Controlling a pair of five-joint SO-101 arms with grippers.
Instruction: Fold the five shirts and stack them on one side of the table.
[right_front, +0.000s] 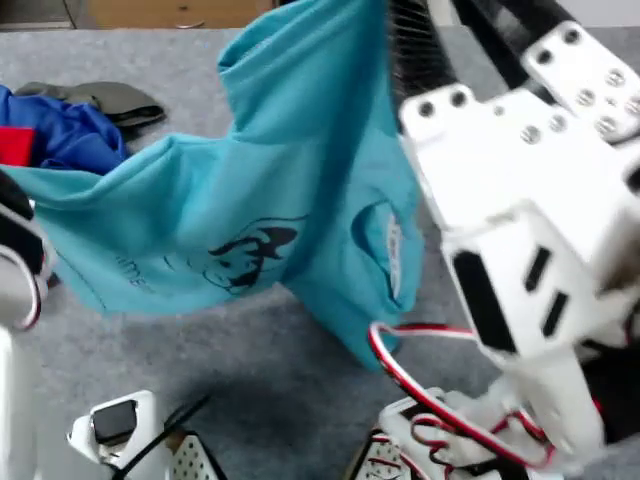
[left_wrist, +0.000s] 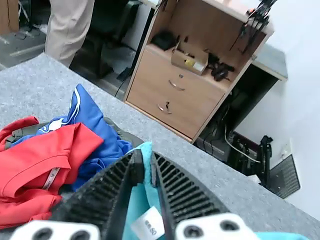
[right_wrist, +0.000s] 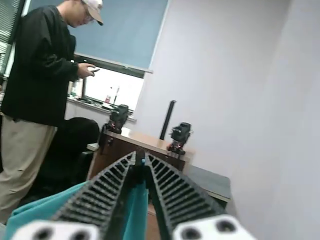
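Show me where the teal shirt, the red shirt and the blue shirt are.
teal shirt (right_front: 250, 190), high view, on its front panel above the print.
red shirt (left_wrist: 30, 170), left wrist view, on its crumpled body.
blue shirt (left_wrist: 92, 125), left wrist view, on its raised fold.

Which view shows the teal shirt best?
The high view: the teal shirt hangs spread out, print visible. In the left wrist view an edge sits pinched in the left tool; in the right wrist view, a strip in the right tool.
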